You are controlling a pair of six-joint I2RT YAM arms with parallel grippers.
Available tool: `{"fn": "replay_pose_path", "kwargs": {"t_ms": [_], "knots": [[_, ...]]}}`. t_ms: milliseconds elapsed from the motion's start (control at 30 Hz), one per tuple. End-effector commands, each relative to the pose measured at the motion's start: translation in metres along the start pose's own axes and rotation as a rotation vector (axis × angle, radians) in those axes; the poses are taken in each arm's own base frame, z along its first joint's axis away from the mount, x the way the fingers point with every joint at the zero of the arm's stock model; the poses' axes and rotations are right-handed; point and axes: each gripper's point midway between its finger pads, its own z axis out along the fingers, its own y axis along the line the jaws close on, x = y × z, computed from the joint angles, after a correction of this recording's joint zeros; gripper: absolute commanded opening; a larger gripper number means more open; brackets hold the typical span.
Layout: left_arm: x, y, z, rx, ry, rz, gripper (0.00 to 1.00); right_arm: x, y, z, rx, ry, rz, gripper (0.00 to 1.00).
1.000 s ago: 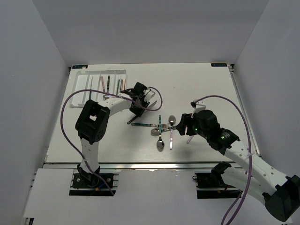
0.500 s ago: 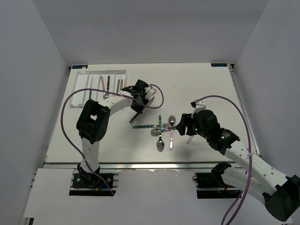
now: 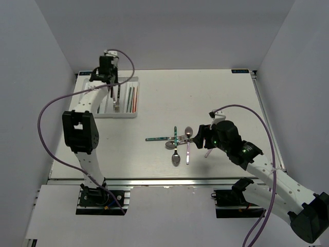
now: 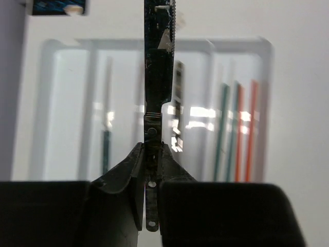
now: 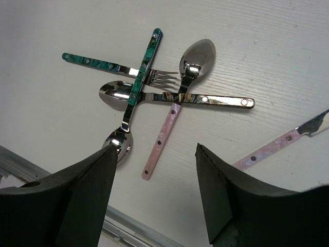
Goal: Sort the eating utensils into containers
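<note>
Upper left, my left gripper (image 4: 152, 154) clamps a knife (image 4: 157, 77) over the part-filled tray (image 3: 126, 116); my right gripper (image 5: 156, 170) gapes above the unsorted cluster (image 5: 154, 95).

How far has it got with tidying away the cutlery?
Partly done. The white plastic tray already holds teal and red-orange chopsticks and a metal fork. The left claw is shut on a slim dark utensil above the tray. Left on the white table: a crossed pile of one fork and three spoons, plus a pink-handled knife, under the open right claw.
</note>
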Motion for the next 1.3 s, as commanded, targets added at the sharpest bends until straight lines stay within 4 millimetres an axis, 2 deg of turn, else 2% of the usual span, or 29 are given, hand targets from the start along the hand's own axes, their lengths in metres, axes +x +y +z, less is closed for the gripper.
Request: {"fn": "replay_pose_path", "kwargs": {"t_ms": [0,33,100,167,233,267,300,367,400,433,567,667,833,867,1000,1100,1133,1233,1267], "knots": [[-0.029,0.034,0.019,-0.077,-0.066,-0.006,0.0,-0.006,0.003,0.001,-0.017,-0.019,-0.007,0.68],[-0.018,0.048,0.034,-0.099,-0.038,-0.005,0.0,-0.005,0.003,0.001,-0.019,-0.015,-0.005,0.68],[-0.02,0.057,0.043,-0.082,-0.045,0.004,0.0,-0.005,0.003,0.0,-0.019,-0.018,-0.005,0.68],[-0.009,0.063,0.055,-0.055,-0.025,0.02,0.0,-0.005,0.003,0.0,-0.017,-0.019,-0.004,0.68],[-0.001,0.061,0.062,-0.036,-0.014,0.043,0.0,-0.006,0.003,0.0,-0.018,-0.02,-0.005,0.68],[0.007,0.081,0.066,-0.061,-0.002,0.022,0.0,-0.006,0.004,0.0,-0.019,-0.02,-0.008,0.68],[0.008,0.084,0.069,-0.058,-0.013,0.004,0.0,-0.005,0.003,0.001,-0.018,-0.015,-0.008,0.68],[0.026,0.091,0.075,-0.043,0.012,-0.042,0.0,-0.004,0.004,0.002,-0.02,-0.01,-0.009,0.68],[0.028,0.095,0.077,-0.044,0.006,-0.055,0.0,-0.004,0.003,0.002,-0.019,-0.008,-0.009,0.68],[0.038,0.099,0.078,-0.05,0.022,-0.065,0.0,-0.002,0.004,0.003,-0.022,-0.004,-0.01,0.68],[0.046,0.109,0.079,-0.074,0.03,-0.082,0.0,-0.001,0.004,0.004,-0.022,0.001,-0.008,0.68],[0.047,0.111,0.078,-0.072,0.027,-0.077,0.0,-0.001,0.004,0.004,-0.022,0.003,-0.008,0.68],[0.061,0.108,0.081,-0.061,0.051,-0.069,0.0,0.0,0.003,0.004,-0.021,0.004,-0.008,0.68],[0.066,0.107,0.081,-0.057,0.059,-0.07,0.05,0.0,0.003,0.003,-0.019,0.005,-0.009,0.68],[0.065,0.104,0.077,-0.045,0.048,-0.077,0.2,-0.001,0.003,0.003,-0.018,0.0,-0.007,0.68],[0.054,0.106,0.067,-0.051,0.02,-0.092,0.28,-0.001,0.003,0.003,-0.018,0.0,-0.008,0.68],[0.049,0.106,0.064,-0.051,0.007,-0.102,0.39,-0.002,0.003,0.003,-0.016,-0.001,-0.008,0.68],[0.024,0.109,0.046,-0.058,-0.054,-0.118,0.61,-0.001,0.001,0.004,-0.008,-0.001,-0.007,0.68],[0.018,0.111,0.04,-0.062,-0.068,-0.126,0.65,-0.002,0.001,0.004,-0.006,-0.003,-0.007,0.69]]}}
